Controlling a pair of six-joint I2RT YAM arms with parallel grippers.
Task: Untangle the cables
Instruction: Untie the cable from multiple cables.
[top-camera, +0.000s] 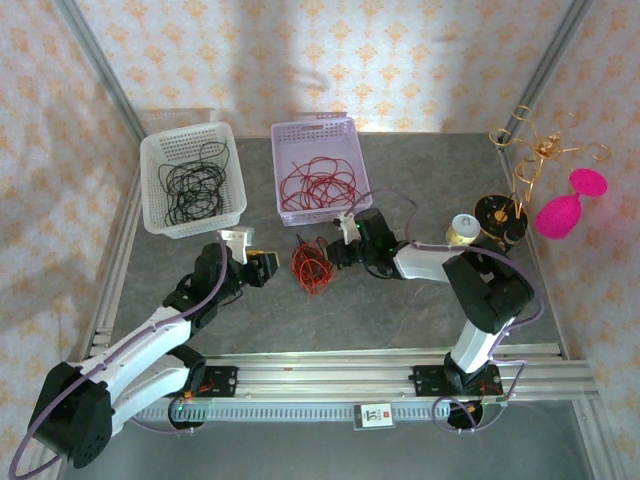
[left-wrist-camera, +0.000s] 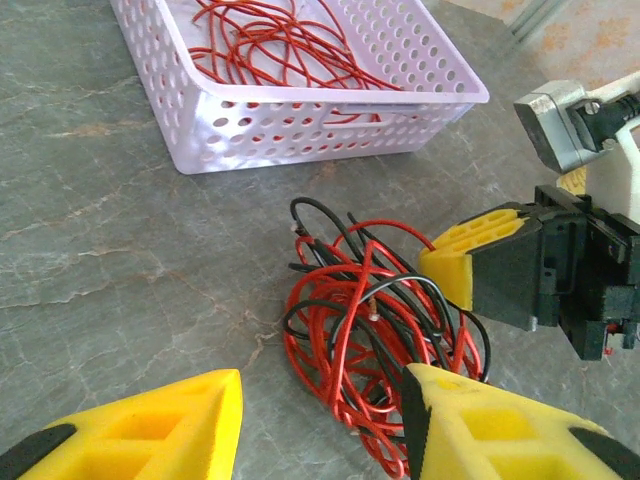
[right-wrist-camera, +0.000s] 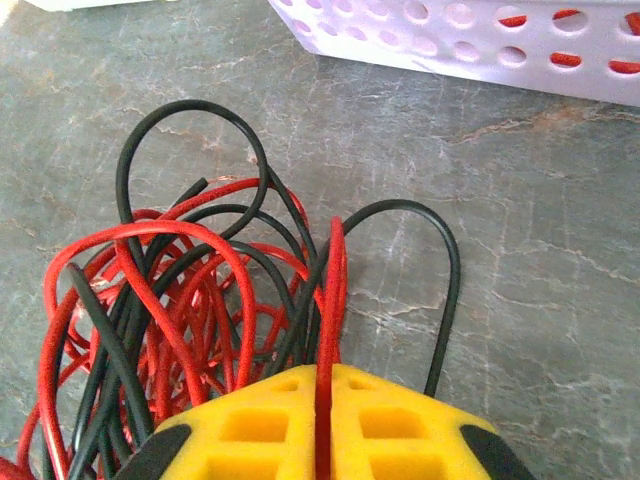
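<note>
- Cable clump (top-camera: 312, 265), red plus black, sits on the table (top-camera: 380, 315) at centre of the top view, just below the lilac basket (top-camera: 316, 170).
- Right fingers (right-wrist-camera: 260, 425) are pinched on one red strand (right-wrist-camera: 335, 270).
- Left fingers (left-wrist-camera: 150, 430) are part open and empty, clump just ahead.
- Risk: pulling with the clump unpinned drags the whole knot or tightens it.

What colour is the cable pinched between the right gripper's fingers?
The cable is red; clearest in the right wrist view.
</note>
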